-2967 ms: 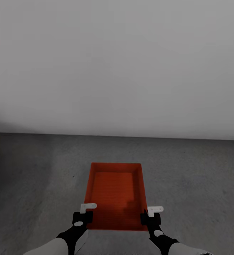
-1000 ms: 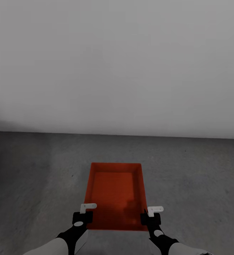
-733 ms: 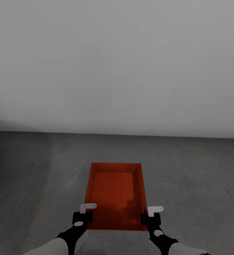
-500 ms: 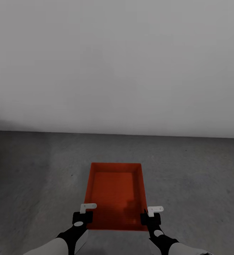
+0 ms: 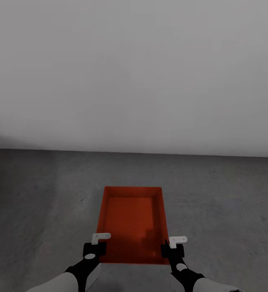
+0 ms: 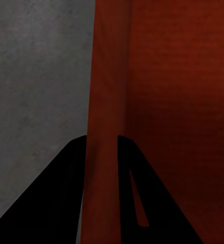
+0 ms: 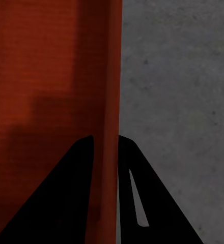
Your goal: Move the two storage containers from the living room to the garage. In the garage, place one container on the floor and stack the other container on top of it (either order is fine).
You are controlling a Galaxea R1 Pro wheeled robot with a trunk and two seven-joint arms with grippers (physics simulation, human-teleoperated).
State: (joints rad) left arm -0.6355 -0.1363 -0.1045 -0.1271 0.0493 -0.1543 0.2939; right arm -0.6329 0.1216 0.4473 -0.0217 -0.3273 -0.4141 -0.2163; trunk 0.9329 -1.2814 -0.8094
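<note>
I hold 1 red-orange storage container [image 5: 132,221] over the dark grey garage floor [image 5: 223,194], facing a light grey wall [image 5: 134,73]. My left fingers [image 5: 96,246] pinch its left wall, my right fingers [image 5: 172,248] pinch its right wall, near its closer end.

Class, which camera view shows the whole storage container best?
The head view: the storage container shows whole, over the concrete floor, gripped at both side walls. Each wrist view shows one wall between fingers: left gripper, right gripper.
</note>
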